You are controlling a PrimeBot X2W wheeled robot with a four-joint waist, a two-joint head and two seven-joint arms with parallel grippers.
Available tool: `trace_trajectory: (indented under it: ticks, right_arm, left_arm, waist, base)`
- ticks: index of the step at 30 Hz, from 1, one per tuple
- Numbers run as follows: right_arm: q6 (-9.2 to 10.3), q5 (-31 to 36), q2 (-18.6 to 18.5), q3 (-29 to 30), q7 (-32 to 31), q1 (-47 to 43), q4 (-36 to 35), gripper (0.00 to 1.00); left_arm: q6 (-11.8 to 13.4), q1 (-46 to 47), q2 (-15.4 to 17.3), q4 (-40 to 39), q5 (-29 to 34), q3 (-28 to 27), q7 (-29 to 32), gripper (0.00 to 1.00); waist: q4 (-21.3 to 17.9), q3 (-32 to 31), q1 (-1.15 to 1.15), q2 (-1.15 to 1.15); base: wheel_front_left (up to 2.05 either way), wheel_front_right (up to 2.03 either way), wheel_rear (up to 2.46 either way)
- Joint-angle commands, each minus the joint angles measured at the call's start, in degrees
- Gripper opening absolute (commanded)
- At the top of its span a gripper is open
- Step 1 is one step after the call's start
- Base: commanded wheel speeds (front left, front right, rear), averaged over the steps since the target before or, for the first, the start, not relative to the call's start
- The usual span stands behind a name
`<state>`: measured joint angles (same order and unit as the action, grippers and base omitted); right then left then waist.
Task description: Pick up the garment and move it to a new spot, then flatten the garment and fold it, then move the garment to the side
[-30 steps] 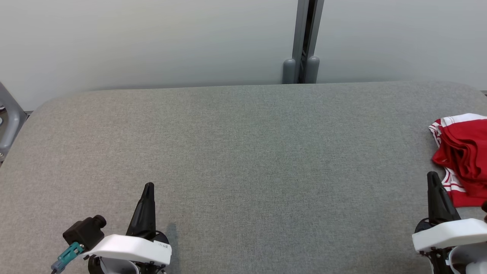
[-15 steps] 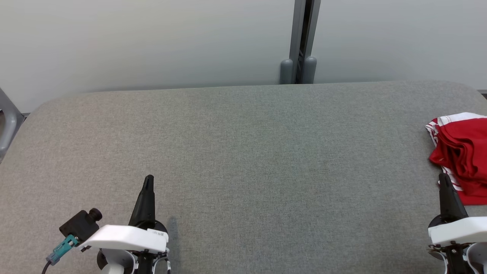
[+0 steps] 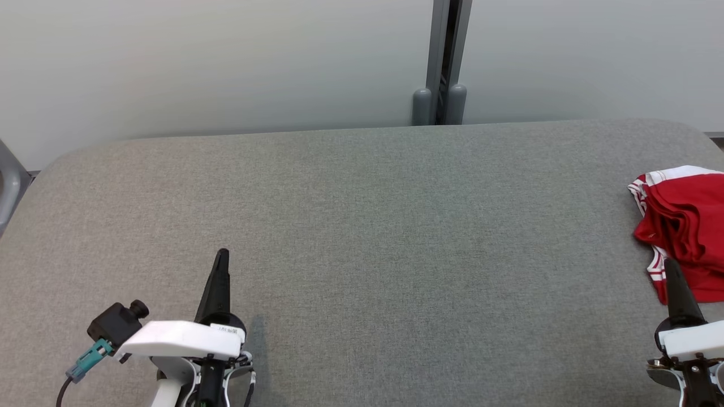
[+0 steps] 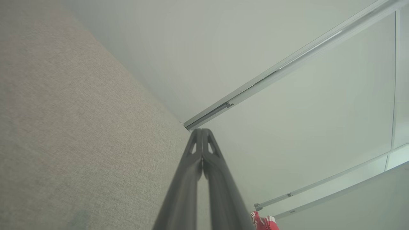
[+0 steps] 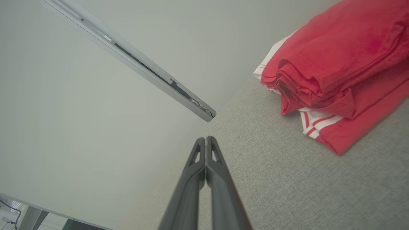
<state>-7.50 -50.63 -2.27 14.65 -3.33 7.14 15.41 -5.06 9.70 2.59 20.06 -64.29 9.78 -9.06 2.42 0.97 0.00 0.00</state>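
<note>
We are holding the right gripper with its fingers pressed together, gripping nothing. The left gripper is sitting the same way, and both are hanging low over the grey table. We are judging this a rest pose, since the red garment is lying in stacked layers, seemingly folded already, though the picture edge is cutting it off. It is resting just ahead and to the right of the right fingertips, with bare table between, and well apart from the left gripper, far off to its right.
</note>
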Motion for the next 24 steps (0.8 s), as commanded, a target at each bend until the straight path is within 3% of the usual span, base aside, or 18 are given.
trace_trajectory:
  ticks: [1,24]
  right_arm:
    - [0.00,-1.94,-0.62,0.77,-0.72,1.38,-0.39,0.00]
    - [0.01,-15.66,-0.79,4.55,-5.92,2.29,0.85,0.00]
  left_arm:
    - [-0.43,1.84,0.25,-0.25,-1.58,-0.02,0.29,0.00]
    - [-1.22,4.81,0.32,1.85,-13.36,0.63,2.00,0.00]
  waist:
    - [-0.05,-0.01,0.00,0.00]
    - [-0.80,-0.18,0.00,0.00]
  base:
    - [0.00,0.00,0.00]
    - [0.00,0.00,0.00]
